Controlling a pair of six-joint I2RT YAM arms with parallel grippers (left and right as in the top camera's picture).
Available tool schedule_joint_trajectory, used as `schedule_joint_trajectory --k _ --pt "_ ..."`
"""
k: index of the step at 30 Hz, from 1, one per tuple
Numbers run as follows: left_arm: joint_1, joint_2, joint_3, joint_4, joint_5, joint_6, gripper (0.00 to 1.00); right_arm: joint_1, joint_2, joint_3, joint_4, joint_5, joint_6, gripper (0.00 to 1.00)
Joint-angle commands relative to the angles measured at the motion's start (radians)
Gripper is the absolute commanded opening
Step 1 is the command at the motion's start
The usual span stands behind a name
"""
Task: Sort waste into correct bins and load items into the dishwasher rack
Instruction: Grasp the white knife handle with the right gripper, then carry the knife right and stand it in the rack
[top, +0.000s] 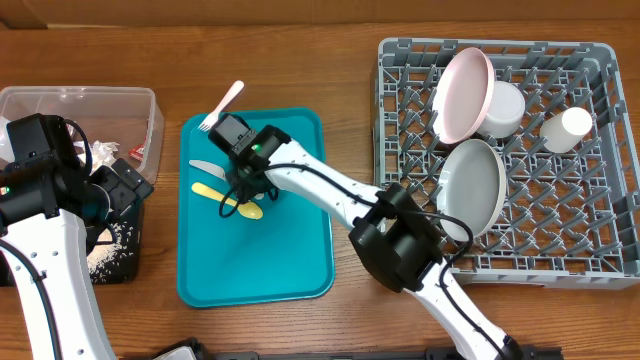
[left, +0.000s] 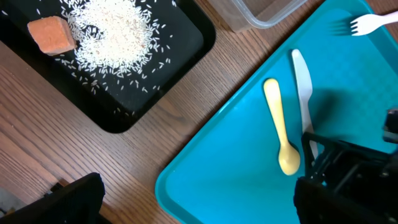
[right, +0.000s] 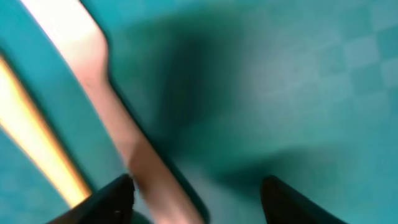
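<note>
My right end effector (top: 245, 192) hangs low over the teal tray (top: 270, 262), released, with its fingers (right: 115, 198) apart and nothing grasped between them. The grey knife (left: 303, 93) runs just beside one finger, blurred in my wrist view, and the yellow spoon (left: 280, 134) lies alongside it to the near side. The pale fork (top: 222, 105) rests at the tray's far edge, partly over the rim. To the right, the dishwasher rack (top: 600, 205) holds the pinkish plate (top: 462, 95) and grey-green plate (top: 470, 185) on edge, the white bowl (top: 505, 108) and the small cup (top: 568, 130). My left end effector (top: 120, 188) is released too, over the black tray (left: 180, 56) with its rice (left: 112, 31) and orange cube (left: 55, 34), near the clear tub (top: 80, 100)
</note>
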Motion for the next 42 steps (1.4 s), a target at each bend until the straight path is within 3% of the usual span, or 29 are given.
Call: schedule_joint_trajectory --k 1,8,12,18,31,42 --pt "0.005 -0.001 -0.003 0.002 -0.013 -0.014 1.00 0.016 0.059 -0.006 -0.023 0.072 0.000 0.63" --pt "0.005 -0.001 -0.003 0.002 -0.013 -0.014 1.00 0.035 0.074 -0.006 -0.042 0.077 -0.001 0.61" --pt "0.005 -0.001 -0.003 0.001 -0.013 -0.014 1.00 0.050 0.074 -0.006 -0.036 0.077 -0.004 0.44" --pt "0.005 -0.001 -0.003 0.001 -0.013 -0.014 1.00 0.056 0.074 -0.006 -0.025 0.085 -0.053 0.40" --pt "0.005 -0.001 -0.003 0.002 -0.013 -0.014 1.00 0.052 0.074 -0.004 -0.083 0.095 -0.068 0.04" --pt "0.005 -0.001 -0.003 0.001 -0.013 -0.014 1.00 0.052 0.002 -0.003 -0.199 0.091 -0.068 0.04"
